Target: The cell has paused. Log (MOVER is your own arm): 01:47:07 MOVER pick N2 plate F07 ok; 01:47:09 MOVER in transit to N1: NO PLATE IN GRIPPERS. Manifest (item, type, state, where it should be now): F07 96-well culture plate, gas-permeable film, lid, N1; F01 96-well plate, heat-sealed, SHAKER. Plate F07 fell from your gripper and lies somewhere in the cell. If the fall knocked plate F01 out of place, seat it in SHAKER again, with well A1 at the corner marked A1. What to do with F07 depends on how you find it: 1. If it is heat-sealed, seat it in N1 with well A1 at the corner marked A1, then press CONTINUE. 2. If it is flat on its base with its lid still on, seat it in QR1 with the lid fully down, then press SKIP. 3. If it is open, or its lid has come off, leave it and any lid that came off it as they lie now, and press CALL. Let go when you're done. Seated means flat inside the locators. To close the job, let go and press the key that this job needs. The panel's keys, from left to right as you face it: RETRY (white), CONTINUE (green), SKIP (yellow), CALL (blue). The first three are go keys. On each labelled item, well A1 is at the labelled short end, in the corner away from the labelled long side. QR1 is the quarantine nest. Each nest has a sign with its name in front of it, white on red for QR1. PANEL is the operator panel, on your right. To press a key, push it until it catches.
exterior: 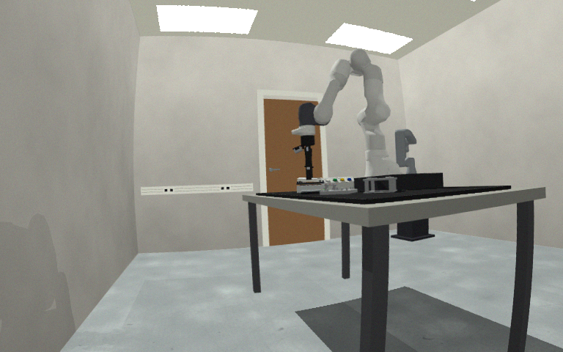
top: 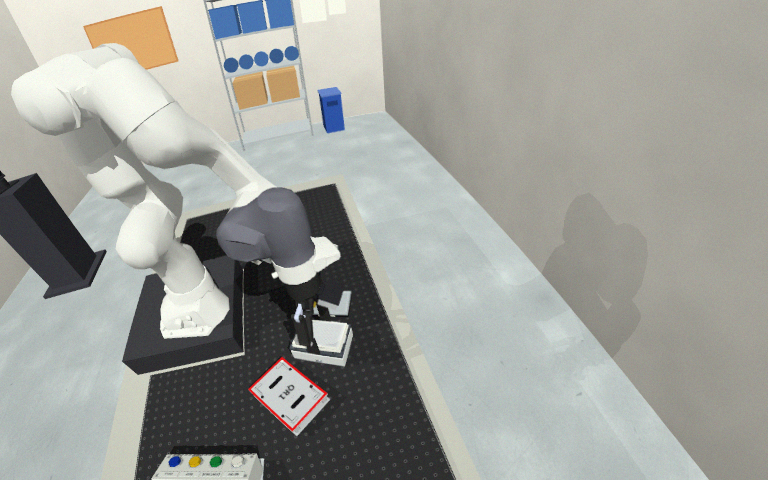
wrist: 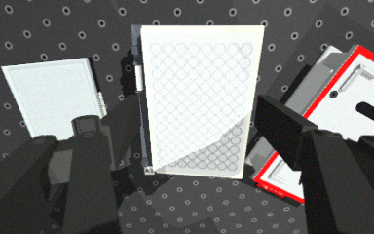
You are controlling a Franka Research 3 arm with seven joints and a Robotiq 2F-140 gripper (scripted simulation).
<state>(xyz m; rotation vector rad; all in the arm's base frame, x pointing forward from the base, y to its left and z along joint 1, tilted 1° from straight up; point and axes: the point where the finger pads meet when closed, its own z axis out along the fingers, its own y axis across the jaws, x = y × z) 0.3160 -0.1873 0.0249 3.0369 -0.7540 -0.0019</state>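
A white 96-well plate lies flat on a pale nest on the black mat. Rows of wells show through its smooth top. My gripper is open. It is low over this plate with one finger on each side of it. A second flat, pale rectangular piece, with a small label on one long side, lies on the mat just behind the plate. I cannot tell whether it is a lid or a lidded plate. The red-edged QR1 nest stands empty in front.
The operator panel, with blue, yellow, green and white keys, stands at the mat's near end. The arm's dark base block is left of the plate. A grey frame stands on the table in the side view.
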